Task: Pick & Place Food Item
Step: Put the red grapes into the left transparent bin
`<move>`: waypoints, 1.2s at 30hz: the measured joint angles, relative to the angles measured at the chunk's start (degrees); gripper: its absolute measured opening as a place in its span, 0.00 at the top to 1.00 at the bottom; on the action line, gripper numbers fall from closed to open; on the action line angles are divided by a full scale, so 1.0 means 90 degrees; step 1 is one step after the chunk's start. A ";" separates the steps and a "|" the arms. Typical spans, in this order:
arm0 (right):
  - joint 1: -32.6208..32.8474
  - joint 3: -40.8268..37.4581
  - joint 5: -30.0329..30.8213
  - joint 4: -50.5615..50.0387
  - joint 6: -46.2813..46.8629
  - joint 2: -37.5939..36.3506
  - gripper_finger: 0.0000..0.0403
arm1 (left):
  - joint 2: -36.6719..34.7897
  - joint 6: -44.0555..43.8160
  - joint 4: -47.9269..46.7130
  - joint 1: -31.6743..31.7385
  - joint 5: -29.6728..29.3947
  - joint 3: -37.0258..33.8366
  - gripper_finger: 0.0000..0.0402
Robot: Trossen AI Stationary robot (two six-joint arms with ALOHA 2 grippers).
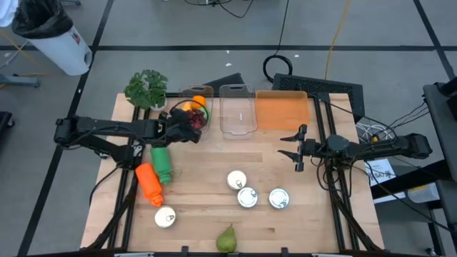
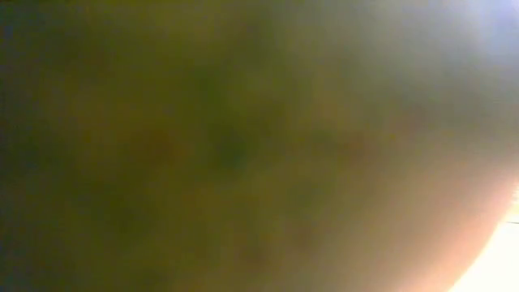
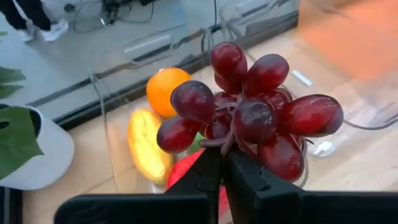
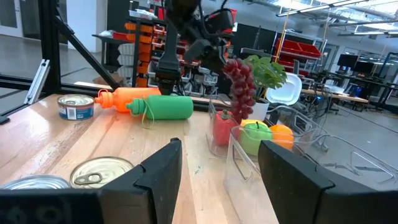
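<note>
The left gripper [image 3: 224,163], clamped on the grape bunch [image 3: 252,112], hung over the far-left clear bin [image 1: 195,93]; lower first, then release. The right gripper [image 1: 296,151] waited, jaws apart.

Even bright light; low view wholly blurred, pale glare at right

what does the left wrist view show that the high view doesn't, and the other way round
Only the left wrist view shows the left gripper pinching the stem of the red grapes and a red item under them. Only the high view shows the cans, the pear, the orange bottle, the green bottle and the right gripper, open over bare table. Both show the grapes held over the clear bin with the orange.
</note>
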 joint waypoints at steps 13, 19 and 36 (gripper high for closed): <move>0.0001 0.0002 0.0000 0.0000 0.0000 0.0001 0.51 | 0.0553 0.0120 -0.0001 0.0649 0.1945 0.0000 0.98; 0.0000 0.0001 0.0000 0.0000 0.0000 -0.0001 0.51 | 0.0553 0.0053 -0.0211 0.0720 0.2228 0.0000 0.96; -0.0001 0.0000 0.0000 0.0000 0.0000 0.0001 0.51 | 0.0920 0.0333 0.0141 0.0779 0.2228 0.0000 0.90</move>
